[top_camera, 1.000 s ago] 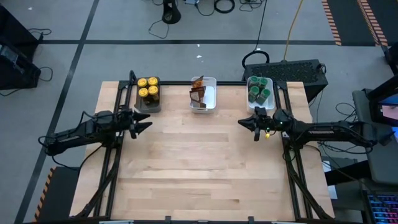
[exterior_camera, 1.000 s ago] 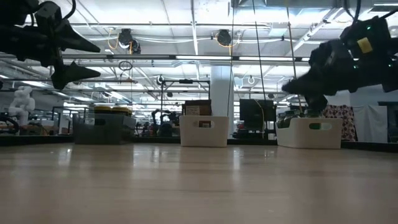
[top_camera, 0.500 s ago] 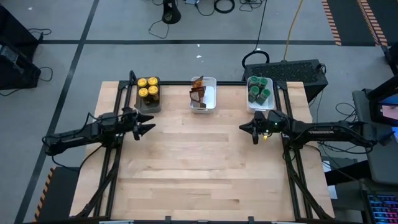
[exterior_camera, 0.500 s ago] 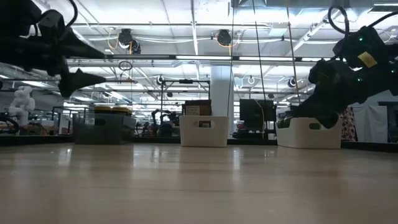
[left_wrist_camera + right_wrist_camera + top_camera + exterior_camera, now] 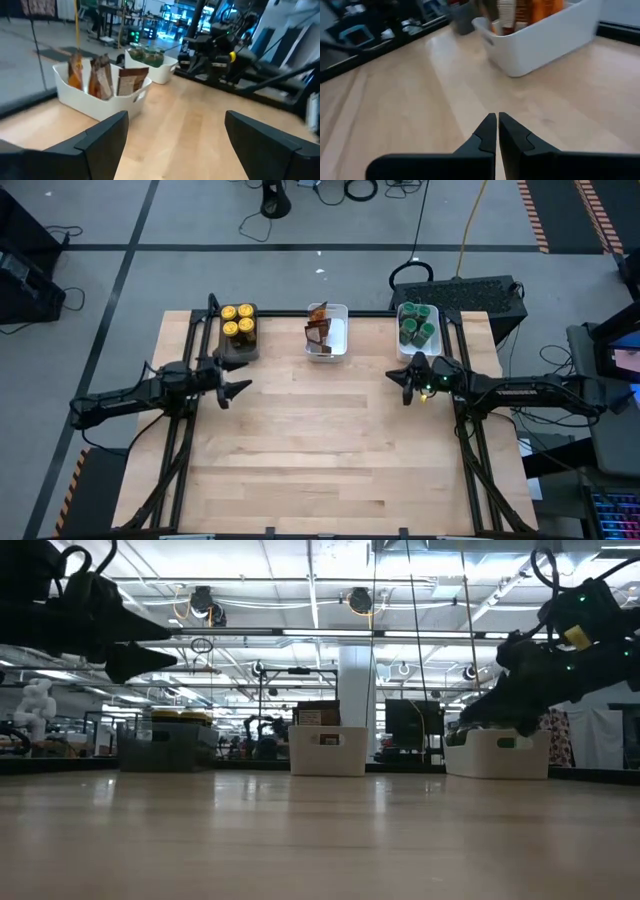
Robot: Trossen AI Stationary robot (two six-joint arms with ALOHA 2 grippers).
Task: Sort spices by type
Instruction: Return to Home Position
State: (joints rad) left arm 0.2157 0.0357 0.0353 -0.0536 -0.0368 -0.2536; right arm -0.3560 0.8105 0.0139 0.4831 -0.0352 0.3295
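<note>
The spices stand sorted along the table's far edge. Yellow-lidded jars fill a dark tray. Brown-orange packets stand in a white tray, and green-lidded jars fill another white tray. My left gripper hovers open above the wood near the dark tray, pointing level toward the table's right. Its fingers frame bare wood. My right gripper hangs shut near the green jars' tray, tipped slightly down toward the table's left. Neither holds anything.
The bare wooden tabletop stretches from the trays to the near edge. Black frame rails run along both sides under the arms. Both grippers float above the wood in the low view, the left higher than the right.
My left gripper has sunk a little and rolled about its own axis, so its fingers lie more side by side; it stays open. My right gripper has turned at the wrist and stays shut. The spices have not moved.
</note>
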